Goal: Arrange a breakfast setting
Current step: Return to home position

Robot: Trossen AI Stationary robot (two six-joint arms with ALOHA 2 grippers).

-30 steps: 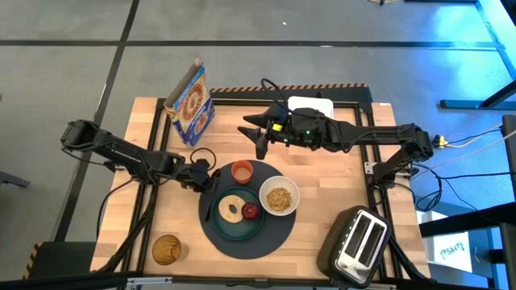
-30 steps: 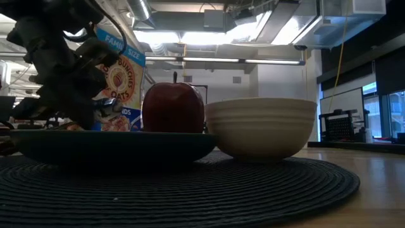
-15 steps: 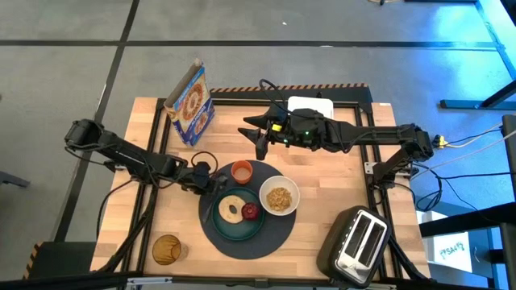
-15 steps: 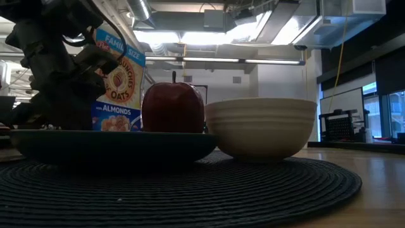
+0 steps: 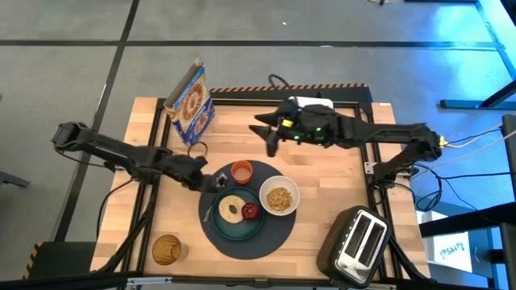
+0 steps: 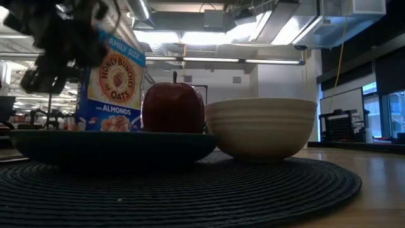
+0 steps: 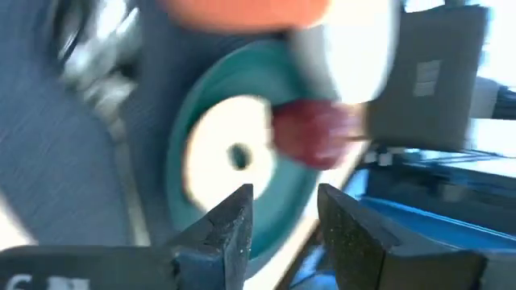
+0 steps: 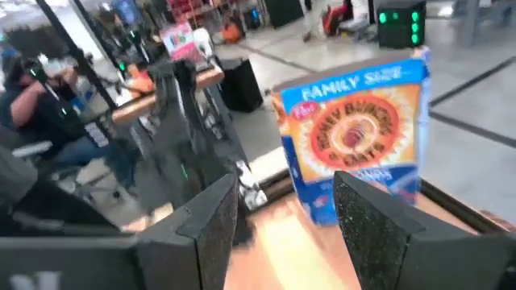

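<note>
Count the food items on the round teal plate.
2: a pale ring-shaped bagel on the round teal plate, and a small red apple beside it, toward the white bowl. None seem hidden.

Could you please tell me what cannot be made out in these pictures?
Low view: the teal plate's rim hides the bagel; plate and apple hide the orange cup; the left gripper is blurred.
Left wrist view: motion blur smears the spoon.
</note>
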